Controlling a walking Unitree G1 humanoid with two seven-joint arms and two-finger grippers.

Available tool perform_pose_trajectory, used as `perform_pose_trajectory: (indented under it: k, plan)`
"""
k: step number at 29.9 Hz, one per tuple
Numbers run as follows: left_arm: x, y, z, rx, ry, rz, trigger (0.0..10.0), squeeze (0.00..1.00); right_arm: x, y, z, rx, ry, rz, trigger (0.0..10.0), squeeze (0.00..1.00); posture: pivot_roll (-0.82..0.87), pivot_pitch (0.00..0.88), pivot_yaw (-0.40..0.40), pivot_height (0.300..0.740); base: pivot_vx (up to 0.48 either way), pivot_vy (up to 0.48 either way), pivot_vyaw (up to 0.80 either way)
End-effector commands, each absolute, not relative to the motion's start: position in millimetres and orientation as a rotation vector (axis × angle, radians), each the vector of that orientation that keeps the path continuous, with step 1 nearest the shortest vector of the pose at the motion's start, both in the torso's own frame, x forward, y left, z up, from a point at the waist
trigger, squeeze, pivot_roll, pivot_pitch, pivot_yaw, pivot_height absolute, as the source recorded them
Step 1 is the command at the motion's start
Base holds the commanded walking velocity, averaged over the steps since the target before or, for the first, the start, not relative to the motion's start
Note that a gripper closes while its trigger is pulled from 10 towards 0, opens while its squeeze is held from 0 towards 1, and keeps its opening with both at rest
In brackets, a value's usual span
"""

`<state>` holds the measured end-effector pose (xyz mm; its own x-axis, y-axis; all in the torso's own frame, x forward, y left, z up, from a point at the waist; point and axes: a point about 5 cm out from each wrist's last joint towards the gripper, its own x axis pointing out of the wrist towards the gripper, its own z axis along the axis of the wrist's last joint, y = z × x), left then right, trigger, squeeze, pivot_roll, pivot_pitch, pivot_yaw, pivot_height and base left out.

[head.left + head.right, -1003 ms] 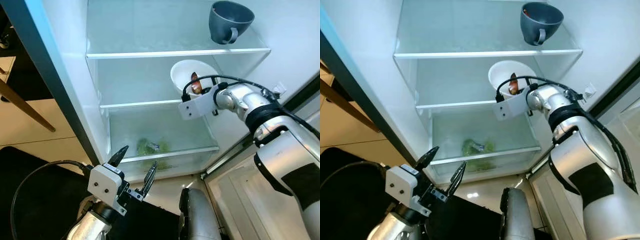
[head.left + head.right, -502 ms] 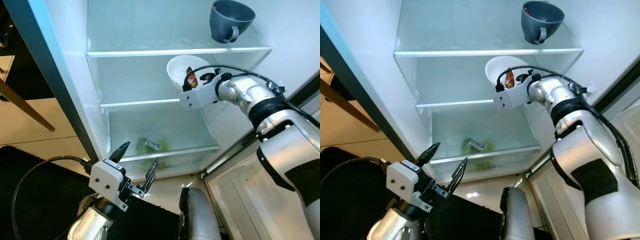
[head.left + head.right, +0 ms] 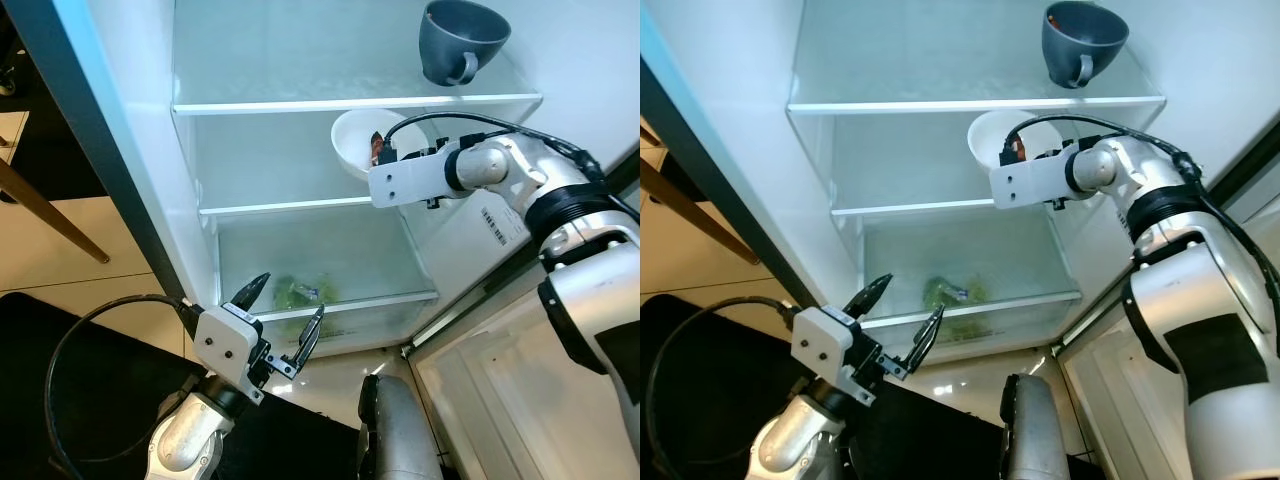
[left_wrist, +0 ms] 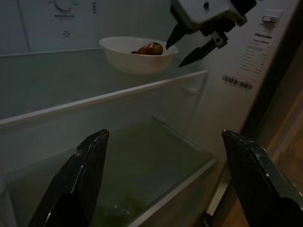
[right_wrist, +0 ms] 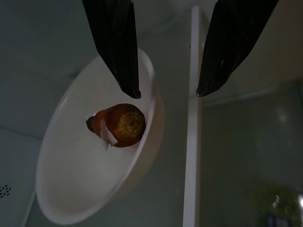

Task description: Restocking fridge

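The open fridge (image 3: 300, 60) has glass shelves. On the middle shelf (image 3: 280, 207) sits a white bowl (image 3: 352, 145), its right part hidden behind the right gripper (image 4: 191, 43) and its silver wrist in the head views. Inside the bowl lies a reddish-orange piece of food (image 5: 122, 124) with a small pale tag or sticker on it; what sort of food it is cannot be told, and the sticker cannot be read. The right gripper hangs just at the bowl's rim, its two black fingers spread apart and holding nothing, one fingertip over the bowl and the other outside the shelf's front edge.

On the top shelf a dark blue-grey cup (image 3: 460, 40) stands upright, handle toward the front; its inside is hard to see. Low in the fridge, behind the frosted front of the bottom compartment, a green leafy bundle (image 3: 305, 293) shows only as a blur.

The left gripper (image 3: 285, 315) is held low before the fridge's bottom, fingers wide apart and empty.

On the fridge's right inner wall a label (image 4: 254, 49) reads "Hisense", with lines of smaller print below that are too small to read, and a barcode sticker (image 4: 239, 82) beneath. At the back wall a dial and small markings show dimly, unreadable
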<state>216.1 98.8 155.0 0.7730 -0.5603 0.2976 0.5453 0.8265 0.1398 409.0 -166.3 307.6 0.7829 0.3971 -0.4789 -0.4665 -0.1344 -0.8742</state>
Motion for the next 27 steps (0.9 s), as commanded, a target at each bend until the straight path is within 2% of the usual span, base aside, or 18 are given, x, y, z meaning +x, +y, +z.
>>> perform_pose_trajectory:
  k: [1, 11, 20, 27]
  plan:
    - [214.8, 98.1, 149.2, 0.050, -0.319, -0.617, 10.0, 0.00, 405.0, -169.6, 312.1, -1.468, 0.025, 0.790, 10.0, 0.00, 0.08, 0.246, -0.071, 0.447, 0.000, 0.000, 0.00]
    - [226.5, 94.8, 150.0, 0.054, -0.343, -0.632, 10.0, 0.00, 398.3, -154.2, 314.2, -1.120, -0.220, 0.879, 10.0, 0.00, 0.06, 0.200, -0.055, 0.447, 0.000, 0.000, 0.00]
    - [241.5, 96.5, 145.5, 0.073, -0.348, -0.630, 10.0, 0.00, 392.5, -148.9, 278.0, -0.948, -0.280, 0.930, 10.0, 0.00, 0.04, 0.159, -0.042, 0.447, 0.000, 0.000, 0.00]
    - [253.3, 99.1, 138.3, 0.087, -0.337, -0.613, 10.0, 0.00, 390.8, -144.5, 254.5, -0.799, -0.285, 0.890, 10.0, 0.00, 0.02, 0.120, -0.033, 0.447, 0.000, 0.000, 0.00]
